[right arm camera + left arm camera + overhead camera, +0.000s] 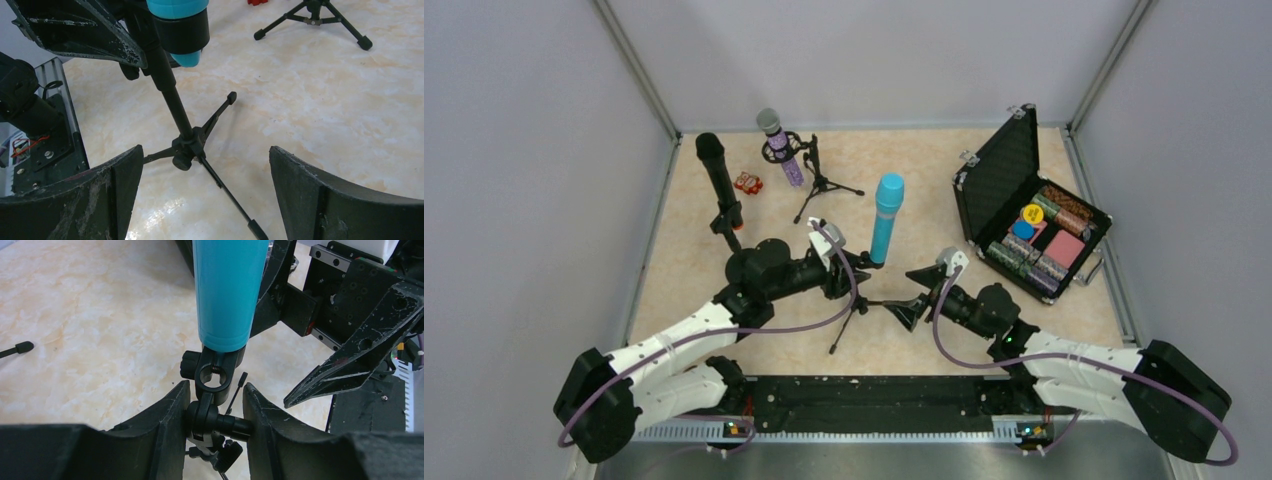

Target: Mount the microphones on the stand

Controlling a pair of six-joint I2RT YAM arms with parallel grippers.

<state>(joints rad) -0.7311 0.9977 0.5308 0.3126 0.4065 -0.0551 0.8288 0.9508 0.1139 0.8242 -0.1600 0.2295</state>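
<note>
The turquoise microphone (887, 220) stands upright in the clip of a black tripod stand (854, 310) mid-table. In the left wrist view its barrel (227, 290) sits in the clip above the stand's swivel joint (215, 420). My left gripper (216, 387) is shut on that joint. My right gripper (907, 295) is open just right of the stand, and the stand's pole (172, 100) and leg hub rise in front of its wide jaws (205, 148). The black microphone (717, 180) with an orange end stands in a stand at the far left. The purple microphone (781, 145) sits in a stand at the back.
An open black case (1034, 215) of coloured chips lies at the right. A small red object (747, 183) lies near the black microphone. The back stand's tripod legs (315, 15) spread behind the middle one. Grey walls enclose the table.
</note>
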